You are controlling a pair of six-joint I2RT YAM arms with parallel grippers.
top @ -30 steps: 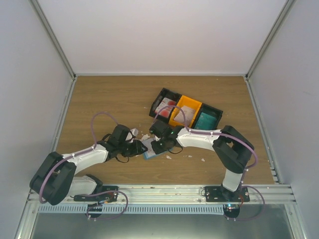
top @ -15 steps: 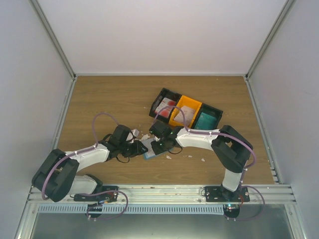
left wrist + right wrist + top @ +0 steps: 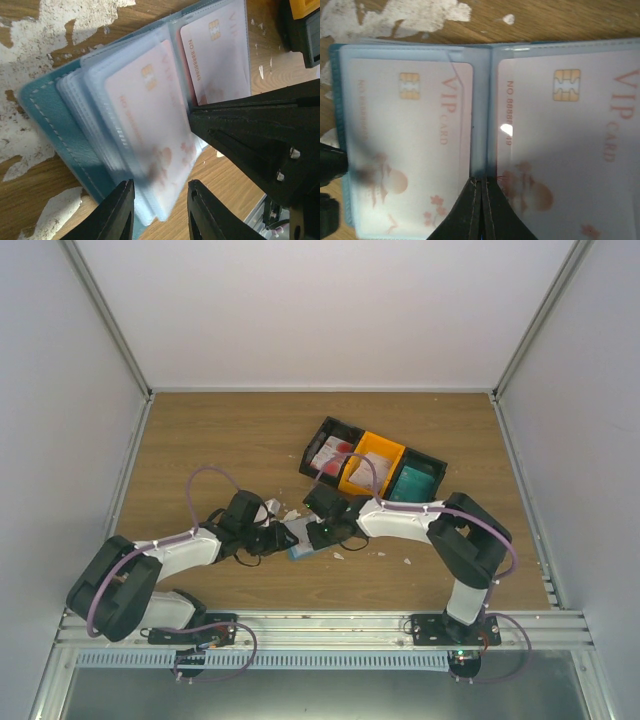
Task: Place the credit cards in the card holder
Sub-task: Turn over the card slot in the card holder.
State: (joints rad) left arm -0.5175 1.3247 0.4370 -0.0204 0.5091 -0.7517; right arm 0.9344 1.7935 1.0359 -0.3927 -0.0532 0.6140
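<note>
The blue card holder (image 3: 300, 551) lies open on the wood between both grippers. In the right wrist view its clear sleeves (image 3: 481, 110) hold two white credit cards with red blotches, one on the left (image 3: 410, 150) and one on the right (image 3: 580, 140). My right gripper (image 3: 482, 184) is shut, its tips together on the holder's middle fold. In the left wrist view my left gripper (image 3: 161, 190) stands open astride the lower edge of the fanned sleeves (image 3: 150, 130), above the blue cover (image 3: 50, 125). More credit cards (image 3: 333, 452) sit in the tray.
A black-and-orange three-compartment tray (image 3: 304, 456) stands behind the holder with white-red, pale and teal (image 3: 412, 482) cards. White scraps (image 3: 270, 508) lie scattered on the wood around the holder. The right gripper's black body (image 3: 250, 140) crowds the left wrist view.
My right gripper's jaws have closed onto the holder's middle fold. Both arms have stayed over the card holder, with only slight shifts.
</note>
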